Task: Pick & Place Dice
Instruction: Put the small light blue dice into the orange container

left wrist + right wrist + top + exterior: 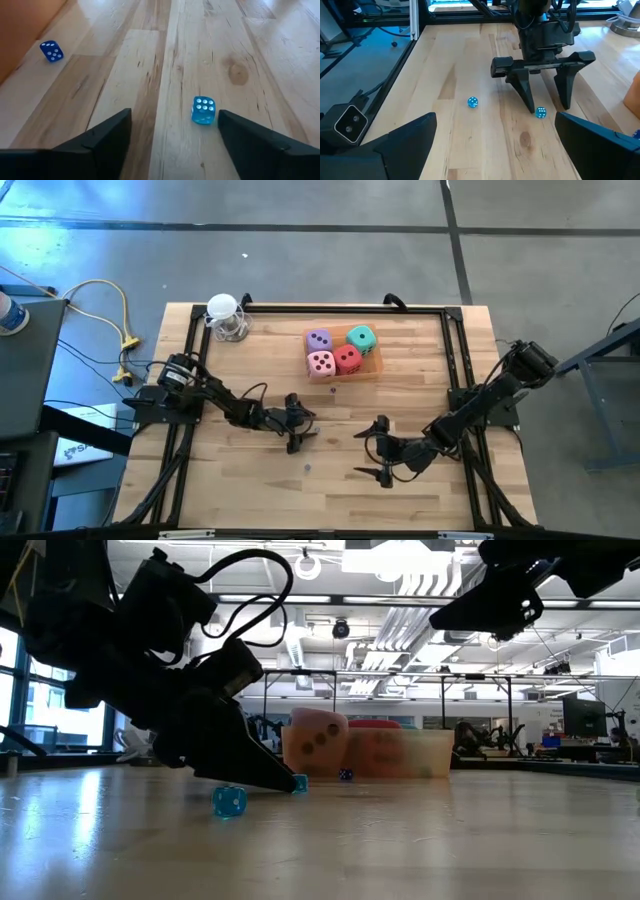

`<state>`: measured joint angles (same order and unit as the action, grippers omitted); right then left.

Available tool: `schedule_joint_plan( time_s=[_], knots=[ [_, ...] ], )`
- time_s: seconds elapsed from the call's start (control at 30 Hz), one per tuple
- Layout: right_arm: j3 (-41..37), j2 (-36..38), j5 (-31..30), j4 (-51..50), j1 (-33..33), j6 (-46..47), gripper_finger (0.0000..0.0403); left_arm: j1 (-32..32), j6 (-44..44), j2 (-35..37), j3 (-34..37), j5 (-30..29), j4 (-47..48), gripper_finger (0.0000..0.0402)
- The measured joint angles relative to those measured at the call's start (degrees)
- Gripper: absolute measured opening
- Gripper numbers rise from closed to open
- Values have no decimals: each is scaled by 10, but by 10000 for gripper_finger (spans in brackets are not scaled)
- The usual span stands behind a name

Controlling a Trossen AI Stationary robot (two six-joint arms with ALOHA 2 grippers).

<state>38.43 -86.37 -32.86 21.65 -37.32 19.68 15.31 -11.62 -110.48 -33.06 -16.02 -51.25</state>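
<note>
Wooden bench [250, 480]: four foam dice [339, 352] are held in an orange tray [372, 369]. Left pincer [543, 102] is spread around a small blue die [203, 110]; right pincer [383, 452] is spread, empty.

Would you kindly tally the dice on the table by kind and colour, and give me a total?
Large soft dice: 4 (purple, teal, pink, red)
Small light-blue dice: 2
Small dark-blue die: 1
Total: 7
</note>
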Motion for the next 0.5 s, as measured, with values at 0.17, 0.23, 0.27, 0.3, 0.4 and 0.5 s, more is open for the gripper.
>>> schedule_joint_plan(
  time_s=[0.17, 0.23, 0.27, 0.3, 0.4, 0.5],
  knots=[
    [0, 0, 0, 0, 0, 0, 400, 0, 0, 0, 0, 2, 1, 252],
    [0, 0, 0, 0, 0, 0, 400, 0, 0, 0, 0, 2, 1, 248],
    [0, 0, 0, 0, 0, -1, 400, 0, -3, 0, 0, 2, 1, 246],
    [0, 0, 0, -1, 0, -1, 400, 0, -7, 0, 0, 2, 1, 246],
    [0, 0, 0, -1, 0, -1, 400, 0, -20, 0, 0, 2, 1, 245],
    [0, 0, 0, -1, 0, -1, 400, 0, -22, 0, 0, 2, 1, 245]
  ],
)
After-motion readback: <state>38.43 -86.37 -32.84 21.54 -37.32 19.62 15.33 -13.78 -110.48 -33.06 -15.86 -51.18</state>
